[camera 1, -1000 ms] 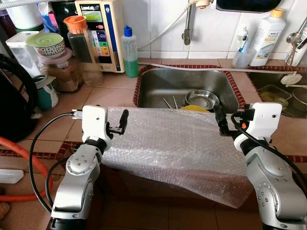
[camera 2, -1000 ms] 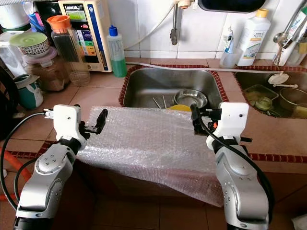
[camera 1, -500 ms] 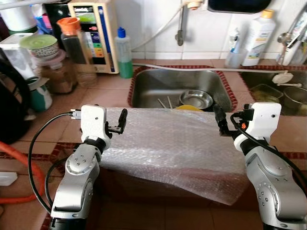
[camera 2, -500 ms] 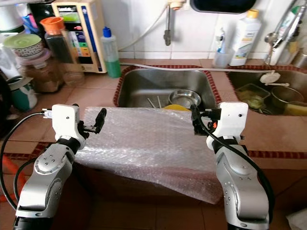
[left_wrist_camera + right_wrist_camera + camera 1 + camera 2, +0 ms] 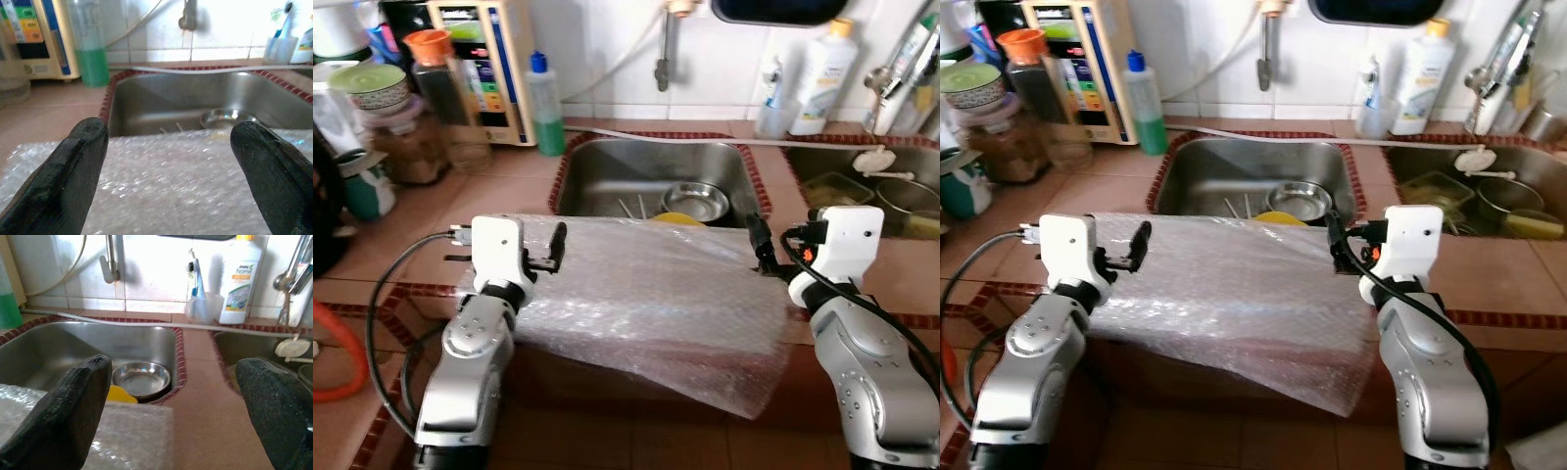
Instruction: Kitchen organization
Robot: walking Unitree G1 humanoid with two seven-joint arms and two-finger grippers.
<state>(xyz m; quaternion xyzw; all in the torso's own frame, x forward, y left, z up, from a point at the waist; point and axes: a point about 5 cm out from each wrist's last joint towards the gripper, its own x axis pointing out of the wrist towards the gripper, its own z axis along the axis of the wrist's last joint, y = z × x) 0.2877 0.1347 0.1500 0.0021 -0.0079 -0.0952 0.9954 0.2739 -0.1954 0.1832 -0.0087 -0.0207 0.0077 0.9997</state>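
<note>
Both end effectors, left (image 5: 556,250) and right (image 5: 760,249), gape open over the bubble wrap (image 5: 646,299); next, turn away to the right.

Bubble wrap (image 5: 646,294): clear, whitish, dotted all over with small bubbles; worktop (image 5: 509,191): terracotta tiles with a dark red patterned border round the sink (image 5: 607,166), which is bare steel. In the sink: a steel bowl (image 5: 695,201) and a yellow item (image 5: 677,219). Behind: a bottle (image 5: 545,103) with green liquid and blue cap, a white bottle (image 5: 827,64) with yellow cap, and white wall tiles (image 5: 607,49).
</note>
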